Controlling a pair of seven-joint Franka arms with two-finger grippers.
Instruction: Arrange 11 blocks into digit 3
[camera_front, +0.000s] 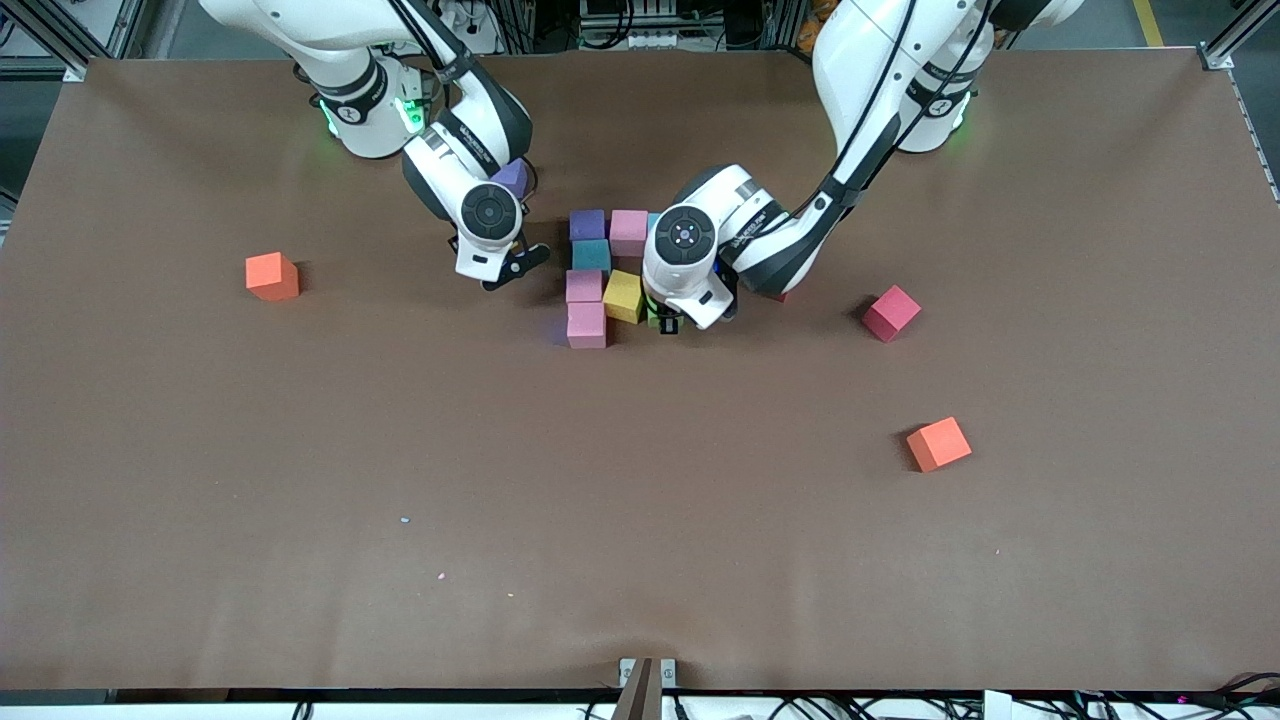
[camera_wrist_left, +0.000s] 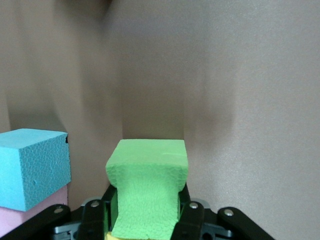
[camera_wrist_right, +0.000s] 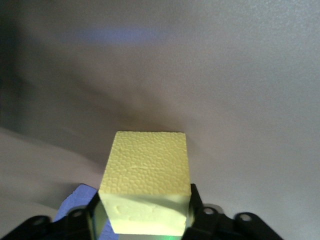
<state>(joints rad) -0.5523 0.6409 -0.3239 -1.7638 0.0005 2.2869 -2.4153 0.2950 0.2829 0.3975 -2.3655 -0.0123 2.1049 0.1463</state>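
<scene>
Several blocks form a cluster mid-table: a purple block (camera_front: 588, 224), a pink block (camera_front: 628, 230), a teal-blue block (camera_front: 591, 256), two pink blocks (camera_front: 584, 286) (camera_front: 586, 325) and a yellow block (camera_front: 623, 296). My left gripper (camera_front: 668, 322) (camera_wrist_left: 145, 215) is low beside that yellow block, shut on a green block (camera_wrist_left: 147, 190) that is squeezed between its fingers. My right gripper (camera_front: 518, 266) (camera_wrist_right: 145, 220) is beside the cluster toward the right arm's end, closing on a second yellow block (camera_wrist_right: 147, 170). A crimson block (camera_front: 890, 312) lies apart toward the left arm's end.
Two orange cubes lie apart, one (camera_front: 272, 276) toward the right arm's end, the other (camera_front: 938, 444) nearer the front camera. A bluish-purple block (camera_front: 512, 178) shows partly from under the right arm. In the left wrist view a blue block (camera_wrist_left: 32, 167) sits close beside the gripper.
</scene>
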